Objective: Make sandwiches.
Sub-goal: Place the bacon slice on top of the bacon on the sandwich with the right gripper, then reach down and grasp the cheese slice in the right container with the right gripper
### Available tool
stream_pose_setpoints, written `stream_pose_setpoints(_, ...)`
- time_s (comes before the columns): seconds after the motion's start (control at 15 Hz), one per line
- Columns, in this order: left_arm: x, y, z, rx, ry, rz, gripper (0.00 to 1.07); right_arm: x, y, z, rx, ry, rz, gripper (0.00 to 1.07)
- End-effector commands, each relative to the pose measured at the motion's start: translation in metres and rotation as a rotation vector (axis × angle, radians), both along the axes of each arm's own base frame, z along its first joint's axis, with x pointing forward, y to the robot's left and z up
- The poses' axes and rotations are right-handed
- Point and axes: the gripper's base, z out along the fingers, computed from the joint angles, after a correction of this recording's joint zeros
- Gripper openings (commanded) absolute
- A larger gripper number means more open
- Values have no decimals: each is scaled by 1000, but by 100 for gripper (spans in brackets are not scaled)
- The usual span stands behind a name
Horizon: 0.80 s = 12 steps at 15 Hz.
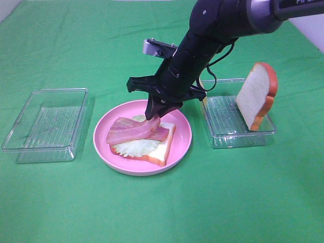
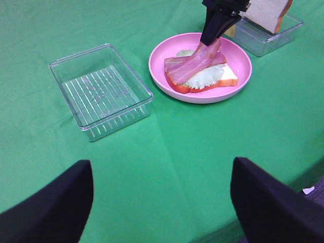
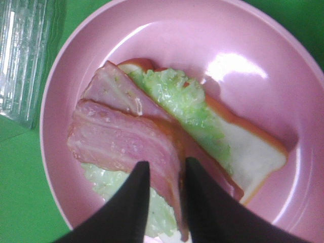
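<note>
On the pink plate (image 1: pixel 183 144) lies a white bread slice (image 1: pixel 164 149) topped with pale green lettuce (image 1: pixel 134 148) and one bacon strip (image 1: pixel 161 134). A second bacon strip (image 1: pixel 132 129) rests across them, its far end lifted. My right gripper (image 1: pixel 153 119) is shut on that raised end. In the right wrist view the gripper (image 3: pixel 164 177) has the bacon strip (image 3: pixel 121 142) between its narrow-set fingers, above the lettuce (image 3: pixel 187 101). My left gripper (image 2: pixel 162 202) hangs open and empty over the near cloth, far from the plate (image 2: pixel 238 61).
An empty clear container (image 1: pixel 45 124) stands left of the plate. A second clear container (image 1: pixel 238 134) to the right holds another bread slice (image 1: pixel 255 96) standing on edge. Green cloth covers the table.
</note>
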Motion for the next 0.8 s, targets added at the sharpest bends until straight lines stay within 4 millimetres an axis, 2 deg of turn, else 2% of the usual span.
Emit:
stream_pose_setpoints(0.07,-2,1,-1,-18,-18,-6,72,2,-1,3,-10,-26,-4,62)
stream_pose_setpoints(0.13,-2,1,-1,-18,-18,-6,72,2,-1,8,-8,-35,0,65)
stream_pose_setpoints(0.27,-2,1,-1,-18,-18,-6,72,3,-2,17,-24,-43,29,65)
stream_pose_setpoints(0.47,-2,1,-1,-18,-18,-6,72,6,-5,46,-105,-11,84,65)
stream_pose_setpoints(0.67,-2,1,-1,-18,-18,-6,72,16,-16,76,-259,-60,93,65)
stream_pose_setpoints(0.8,-2,1,-1,-18,-18,-6,72,29,-31,87,-335,-95,14,59)
